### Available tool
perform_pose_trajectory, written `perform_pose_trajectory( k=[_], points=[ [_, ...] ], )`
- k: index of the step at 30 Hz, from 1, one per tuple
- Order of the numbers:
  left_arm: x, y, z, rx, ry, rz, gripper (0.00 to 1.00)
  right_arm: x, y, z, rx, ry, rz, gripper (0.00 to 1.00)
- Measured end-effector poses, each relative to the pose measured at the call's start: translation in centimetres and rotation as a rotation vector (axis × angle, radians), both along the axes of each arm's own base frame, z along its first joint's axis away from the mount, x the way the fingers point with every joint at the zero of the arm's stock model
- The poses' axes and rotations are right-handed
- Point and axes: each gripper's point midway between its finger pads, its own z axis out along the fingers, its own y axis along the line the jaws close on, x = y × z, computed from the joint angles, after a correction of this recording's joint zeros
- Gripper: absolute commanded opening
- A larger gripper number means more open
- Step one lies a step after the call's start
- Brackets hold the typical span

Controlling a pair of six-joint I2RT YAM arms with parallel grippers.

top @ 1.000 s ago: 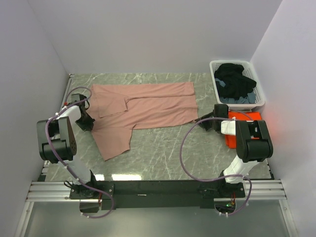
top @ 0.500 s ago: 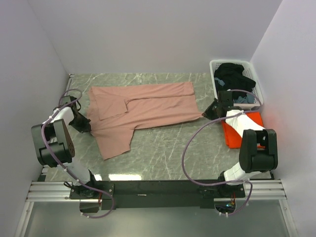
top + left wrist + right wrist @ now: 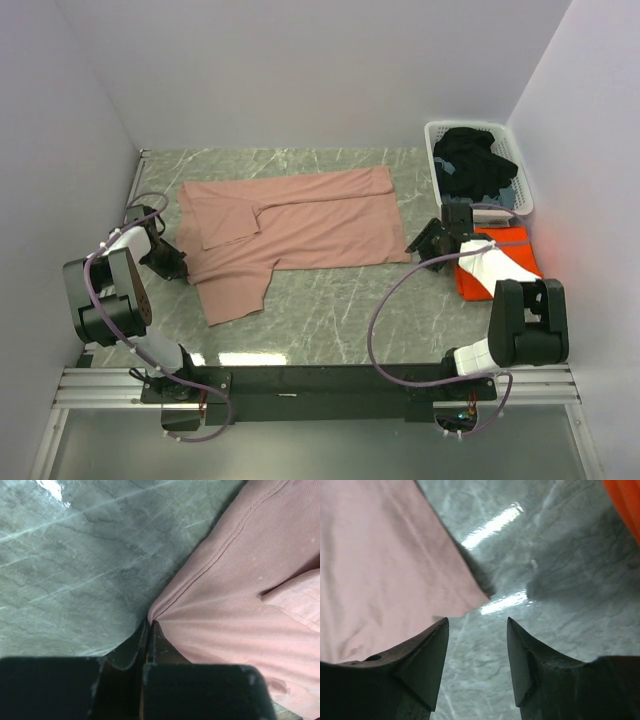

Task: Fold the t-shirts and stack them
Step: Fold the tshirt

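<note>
The dusty-pink t-shirt (image 3: pixel 300 225) lies spread across the marble table, one sleeve folded over it and a flap reaching toward the near side. My left gripper (image 3: pixel 181 268) is shut on the shirt's left hem (image 3: pixel 210 555), the cloth bunched at the fingertips (image 3: pixel 150 623). My right gripper (image 3: pixel 416 243) hovers open just off the shirt's right near corner (image 3: pixel 470 592), with bare table between its fingers (image 3: pixel 432 650). The orange t-shirt (image 3: pixel 497 266) lies folded at the right under the right arm; its edge (image 3: pixel 626 497) shows in the right wrist view.
A white laundry basket (image 3: pixel 524 190) with dark clothes stands at the back right. Side walls close in the table on the left and right. Bare marble (image 3: pixel 340 310) stretches along the near side.
My right gripper has opened and let go of the pink shirt's right corner, which now lies flat, and has drawn slightly nearer. My left gripper has shifted a little nearer, still pinching the hem.
</note>
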Motion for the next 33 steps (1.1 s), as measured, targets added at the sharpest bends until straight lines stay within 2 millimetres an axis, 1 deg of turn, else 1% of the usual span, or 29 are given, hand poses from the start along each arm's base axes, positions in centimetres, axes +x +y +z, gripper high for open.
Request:
perform_pose_trajectory(
  k=[2,4,8,12,14,16,18,21,24,25,27,28,30,31,33],
  points=[
    [0.0,0.0,0.0,0.001,-0.001,0.0,0.01,0.3,0.3,0.5,0.027,-0.035,-0.023,0.61],
    [0.0,0.1,0.0,0.002,-0.001,0.001,0.01,0.4,0.6,0.6,0.06,-0.056,-0.048,0.63],
    [0.0,0.2,0.0,0.009,0.001,0.003,0.01,0.2,1.3,-0.5,0.132,-0.049,-0.104,0.64],
    [0.0,0.2,0.0,0.011,0.002,0.003,0.01,0.7,2.0,-1.5,0.192,-0.041,-0.143,0.64],
    [0.0,0.3,0.0,0.013,0.002,0.004,0.01,1.0,2.3,-1.9,0.221,-0.037,-0.161,0.63],
    [0.1,0.3,0.2,0.015,0.0,0.004,0.01,1.4,2.4,-1.9,0.236,-0.048,-0.173,0.59],
    [0.4,0.4,0.4,0.018,-0.006,0.005,0.01,1.8,2.6,-2.0,0.255,-0.052,-0.186,0.59],
    [0.5,0.5,0.4,0.02,-0.009,0.005,0.01,2.4,2.8,-2.0,0.274,-0.068,-0.195,0.56],
    [0.4,0.5,0.5,0.02,-0.007,0.005,0.01,2.5,2.7,-2.1,0.274,-0.067,-0.206,0.45],
    [0.4,0.5,0.5,0.02,-0.007,0.005,0.01,2.5,2.7,-2.3,0.273,-0.063,-0.21,0.34],
    [0.5,0.5,0.5,0.02,-0.008,0.005,0.01,2.4,2.5,-2.5,0.265,-0.057,-0.212,0.24],
    [0.5,0.5,0.6,0.021,-0.009,0.005,0.01,2.3,2.5,-2.6,0.262,-0.052,-0.215,0.14],
    [0.6,0.6,0.7,0.022,-0.009,0.006,0.01,2.0,2.4,-2.8,0.253,-0.043,-0.214,0.02],
    [0.6,0.6,0.8,0.023,-0.009,0.006,0.01,1.9,2.3,-2.9,0.247,-0.036,-0.211,0.0],
    [0.8,0.6,1.2,0.024,-0.008,0.007,0.01,1.4,2.2,-3.1,0.231,-0.014,-0.199,0.0]
  ],
)
